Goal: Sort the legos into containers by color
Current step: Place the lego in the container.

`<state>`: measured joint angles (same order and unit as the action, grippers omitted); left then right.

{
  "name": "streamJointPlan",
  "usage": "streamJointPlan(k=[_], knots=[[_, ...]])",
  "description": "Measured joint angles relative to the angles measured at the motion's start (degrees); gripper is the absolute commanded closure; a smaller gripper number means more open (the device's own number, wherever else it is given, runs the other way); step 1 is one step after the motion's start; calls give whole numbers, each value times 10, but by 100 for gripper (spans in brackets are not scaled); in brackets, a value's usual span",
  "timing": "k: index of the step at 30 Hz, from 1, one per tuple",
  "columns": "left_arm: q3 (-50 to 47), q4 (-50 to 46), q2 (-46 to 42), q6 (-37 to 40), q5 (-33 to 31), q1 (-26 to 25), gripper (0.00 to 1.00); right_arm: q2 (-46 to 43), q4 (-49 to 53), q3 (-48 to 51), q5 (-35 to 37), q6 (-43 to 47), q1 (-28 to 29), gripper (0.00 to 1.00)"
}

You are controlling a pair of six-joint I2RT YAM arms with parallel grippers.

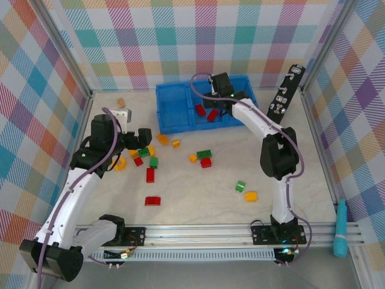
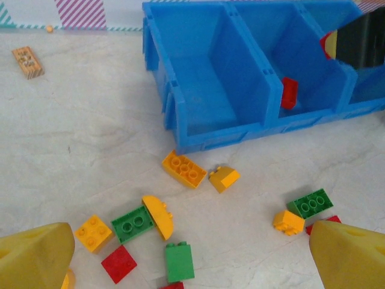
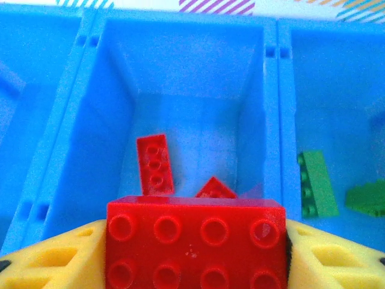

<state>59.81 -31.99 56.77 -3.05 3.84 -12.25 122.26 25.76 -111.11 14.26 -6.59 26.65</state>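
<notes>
My right gripper hangs over the middle compartment of the blue bin, shut on a red eight-stud brick between its yellow fingers. Below it, that compartment holds two red bricks. The right compartment holds green bricks, and the left one is bare. My left gripper is open and low over a cluster of loose bricks: a green one, a red one, an orange curved one and a flat orange one. Nothing sits between its fingers.
More bricks lie scattered mid-table: a red one, a green one, an orange one and a green-and-red pair. A small tan block lies by the back left wall. A teal tool rests at the right rail.
</notes>
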Motion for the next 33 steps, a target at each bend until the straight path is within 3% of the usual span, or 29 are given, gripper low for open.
streamJointPlan(k=[8, 16, 26, 33], knots=[[0, -26, -11, -29, -5, 0, 0, 114, 12, -130, -33, 0, -1, 42], [-8, -41, -11, -54, -9, 0, 0, 144, 25, -151, -54, -3, -1, 33], [-12, -14, 47, -103, 9, -4, 0, 85, 1, -40, -80, 3, -1, 19], [-17, 40, 121, -172, 10, -31, 3, -2, -18, 20, -90, 17, -1, 17]])
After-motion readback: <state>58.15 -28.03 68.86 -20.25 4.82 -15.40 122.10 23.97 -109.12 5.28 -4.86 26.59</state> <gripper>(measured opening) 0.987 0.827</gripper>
